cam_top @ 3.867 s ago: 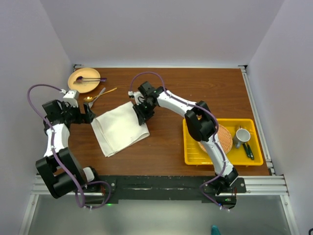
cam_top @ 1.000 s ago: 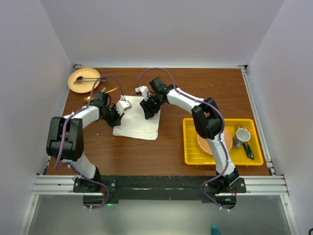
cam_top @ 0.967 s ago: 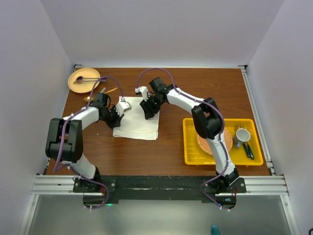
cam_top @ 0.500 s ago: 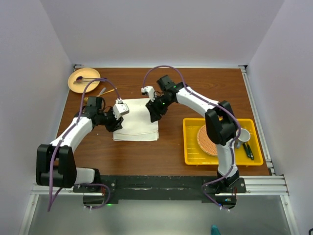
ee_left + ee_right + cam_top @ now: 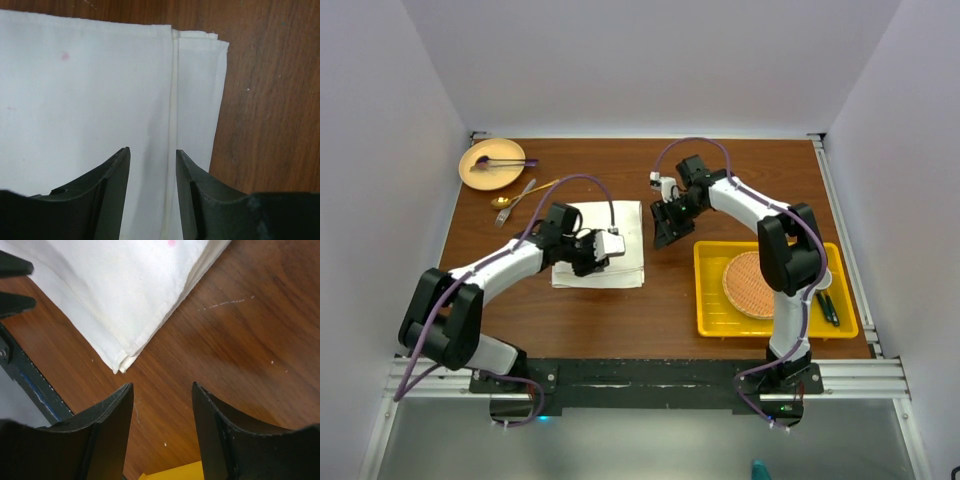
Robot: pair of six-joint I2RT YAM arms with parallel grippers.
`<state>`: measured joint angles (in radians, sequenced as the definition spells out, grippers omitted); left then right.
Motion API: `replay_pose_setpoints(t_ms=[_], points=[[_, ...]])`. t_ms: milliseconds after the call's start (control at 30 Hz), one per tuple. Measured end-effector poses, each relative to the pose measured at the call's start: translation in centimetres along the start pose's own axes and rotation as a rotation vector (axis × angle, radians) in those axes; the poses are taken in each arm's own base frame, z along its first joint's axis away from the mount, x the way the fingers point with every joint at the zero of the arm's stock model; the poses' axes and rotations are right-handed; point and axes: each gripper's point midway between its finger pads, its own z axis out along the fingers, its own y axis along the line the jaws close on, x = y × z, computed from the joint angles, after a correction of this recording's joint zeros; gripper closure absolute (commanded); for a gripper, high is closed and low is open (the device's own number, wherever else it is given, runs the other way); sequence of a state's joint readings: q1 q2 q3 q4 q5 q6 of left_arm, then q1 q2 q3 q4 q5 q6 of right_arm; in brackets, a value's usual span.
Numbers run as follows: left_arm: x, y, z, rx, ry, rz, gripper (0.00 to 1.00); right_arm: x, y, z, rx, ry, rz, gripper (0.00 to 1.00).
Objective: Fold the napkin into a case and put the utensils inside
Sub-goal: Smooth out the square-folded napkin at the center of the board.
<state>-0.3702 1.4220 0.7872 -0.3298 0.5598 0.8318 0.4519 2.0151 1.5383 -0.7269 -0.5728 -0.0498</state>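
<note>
The napkin (image 5: pixel 626 268) lies flat near the middle of the table (image 5: pixel 620 325), folded into a layered rectangle with squared edges. It is not yet the narrow case the task wants. The left wrist view shows a seam running down the napkin (image 5: pixel 90 100), with a narrower strip of cloth beyond it, so the folds appear to sit neatly on each other. The left gripper (image 5: pixel 592 256) hovers over the cloth with its jaws apart and nothing between them. It seems lined up along that seam, probably for the next pinch. In its own camera the left gripper (image 5: pixel 151 155) frames the seam between its fingers. The right gripper (image 5: pixel 664 234) is also open and empty, above bare wood just beside the napkin's right edge, which leaves that side free. From the right gripper (image 5: pixel 162 390), a layered corner of the napkin (image 5: pixel 125 285) shows. The utensils (image 5: pixel 518 193) lie together on the table to the upper left, near the cloth but apart from it, so they seem to be waiting for the pouch. Behind them is a tan plate (image 5: pixel 480 175) with a purple utensil (image 5: pixel 498 160) on it. To the right is a yellow tray (image 5: pixel 715 318) holding a woven mat (image 5: pixel 748 285) and green-handled utensils (image 5: pixel 830 308). Nothing rests on the napkin. The left arm crosses it, which could get in the way of a fold from that side.
</note>
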Motion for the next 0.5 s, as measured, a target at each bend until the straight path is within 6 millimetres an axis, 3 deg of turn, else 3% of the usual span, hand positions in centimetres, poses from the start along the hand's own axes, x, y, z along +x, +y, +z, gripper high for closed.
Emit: replay_pose_setpoints(t_ms=[300, 500], points=[[-0.2, -1.5, 3.4, 0.05, 0.046, 0.098, 0.55, 2.6, 0.2, 1.1, -0.024, 0.057, 0.091, 0.46], [0.7, -2.0, 4.7, 0.069, 0.08, 0.106, 0.59, 2.7, 0.1, 1.0, -0.022, 0.056, 0.107, 0.46]])
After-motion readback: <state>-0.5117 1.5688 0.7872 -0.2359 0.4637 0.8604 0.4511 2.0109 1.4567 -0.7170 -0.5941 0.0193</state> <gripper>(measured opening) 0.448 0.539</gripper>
